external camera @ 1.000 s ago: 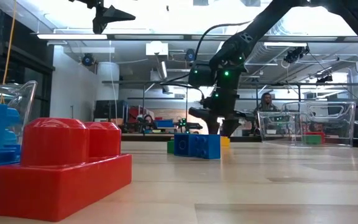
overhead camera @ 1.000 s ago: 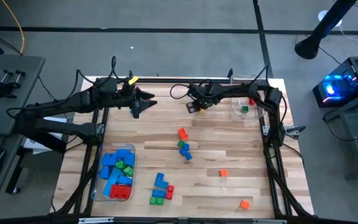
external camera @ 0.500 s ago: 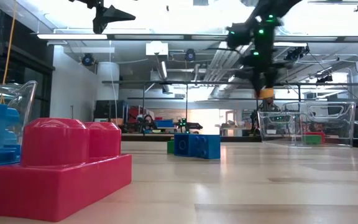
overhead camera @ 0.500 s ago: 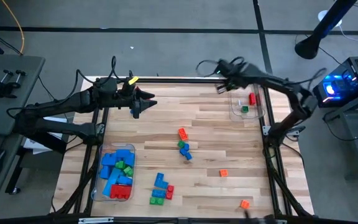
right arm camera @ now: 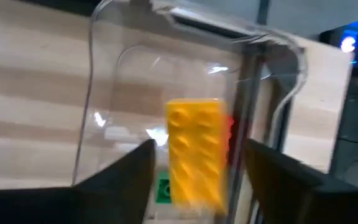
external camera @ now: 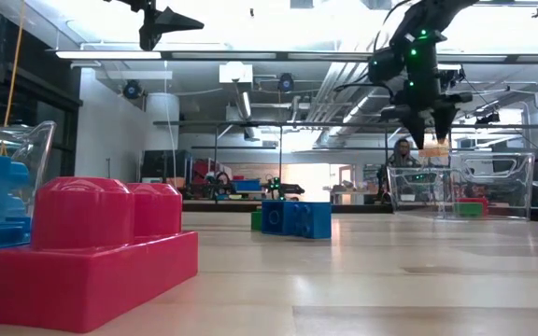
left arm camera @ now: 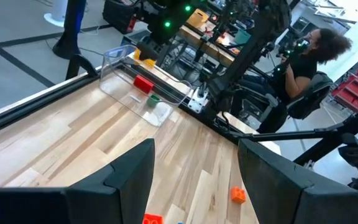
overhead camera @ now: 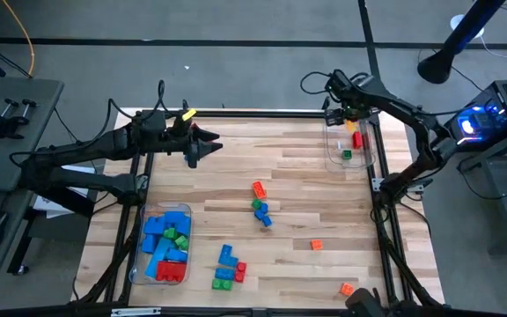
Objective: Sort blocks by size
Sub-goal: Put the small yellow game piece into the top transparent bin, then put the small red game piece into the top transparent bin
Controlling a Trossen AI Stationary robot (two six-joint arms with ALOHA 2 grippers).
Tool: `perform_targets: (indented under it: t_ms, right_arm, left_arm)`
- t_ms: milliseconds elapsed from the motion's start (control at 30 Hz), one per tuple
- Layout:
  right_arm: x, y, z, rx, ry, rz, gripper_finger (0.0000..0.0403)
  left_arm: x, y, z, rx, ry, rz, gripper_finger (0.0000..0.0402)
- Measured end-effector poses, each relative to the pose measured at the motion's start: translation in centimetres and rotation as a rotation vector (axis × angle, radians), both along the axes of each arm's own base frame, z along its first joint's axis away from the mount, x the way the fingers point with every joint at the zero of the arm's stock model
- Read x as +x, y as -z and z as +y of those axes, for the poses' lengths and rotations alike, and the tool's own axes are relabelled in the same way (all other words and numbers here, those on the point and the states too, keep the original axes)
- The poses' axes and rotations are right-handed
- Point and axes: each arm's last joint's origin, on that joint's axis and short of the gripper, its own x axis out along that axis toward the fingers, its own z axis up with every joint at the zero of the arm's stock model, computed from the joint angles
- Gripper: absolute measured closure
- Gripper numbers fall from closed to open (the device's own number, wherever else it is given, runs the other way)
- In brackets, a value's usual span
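- Right gripper (overhead camera: 352,117): raised above the clear plastic rectangular tub (overhead camera: 334,157) at the far right corner of the light wooden counter (overhead camera: 306,189). Its dark fingers (right arm camera: 129,177) stand apart, and a yellow studded plastic brick (right arm camera: 195,150) shows between them; whether they touch it cannot be told.
- In the low view the same brick (external camera: 433,147) appears just under the gripper (external camera: 431,131), above the tub's rim (external camera: 456,157).
- Inside that tub: a red brick (overhead camera: 356,140) and a small green brick (overhead camera: 347,155).
- Left gripper (overhead camera: 202,147): held over the far left part of the counter, fingers (left arm camera: 120,174) apart with nothing between them.
- A second clear tub (overhead camera: 142,238) at the near left holds mostly blue bricks (overhead camera: 157,231) with green and red ones.
- Loose bricks: an orange, green and blue cluster (overhead camera: 260,204) mid-counter, a blue, green and red group (overhead camera: 229,267) near the front edge, and two small orange bricks (overhead camera: 316,245) towards the near right.
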Motion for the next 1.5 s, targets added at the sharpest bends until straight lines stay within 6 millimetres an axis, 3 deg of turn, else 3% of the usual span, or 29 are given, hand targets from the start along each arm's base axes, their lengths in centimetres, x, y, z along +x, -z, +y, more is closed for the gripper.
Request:
perform_targets:
  t_ms: [133, 267, 367, 500, 667, 833, 1100, 1500]
  right_arm:
    - [-0.2, 0.0, -0.1, 0.015, -0.021, -0.004, 0.0093]
    - [-0.2, -0.4, 0.2, 0.004, -0.034, -0.015, 0.0077]
    - [-0.3, -1.5, 0.8, -0.050, -0.047, -0.055, 0.0075]
    - [-0.5, -3.0, 1.8, -0.106, -0.043, -0.129, 0.0074]
    - [-0.6, -4.1, 3.7, -0.078, -0.061, -0.199, 0.0074]
    - [0.7, -4.4, 5.6, -0.068, -0.127, -0.207, 0.0073]
    - [3.5, -4.6, 8.4, -0.089, -0.201, -0.277, 0.0073]
    - [5.8, -4.6, 12.5, -0.129, -0.271, -0.296, 0.0073]
  left_arm:
    - [0.0, 0.0, 0.0, -0.004, -0.002, -0.001, 0.0186]
    - [0.3, 0.2, 0.5, -0.073, -0.066, -0.008, 0.0186]
    - [1.3, 0.3, 2.7, -0.180, -0.147, 0.104, 0.0187]
    - [3.9, 1.1, 7.1, -0.168, -0.193, 0.463, 0.0195]
    - [5.4, 6.2, 12.1, -0.218, -0.286, 0.994, 0.0200]
    - [5.8, 12.3, 14.7, -0.351, -0.388, 1.180, 0.0200]
    - [6.7, 16.8, 16.4, -0.377, -0.454, 1.166, 0.0200]
    - [6.7, 17.5, 16.9, -0.368, -0.521, 1.187, 0.0200]
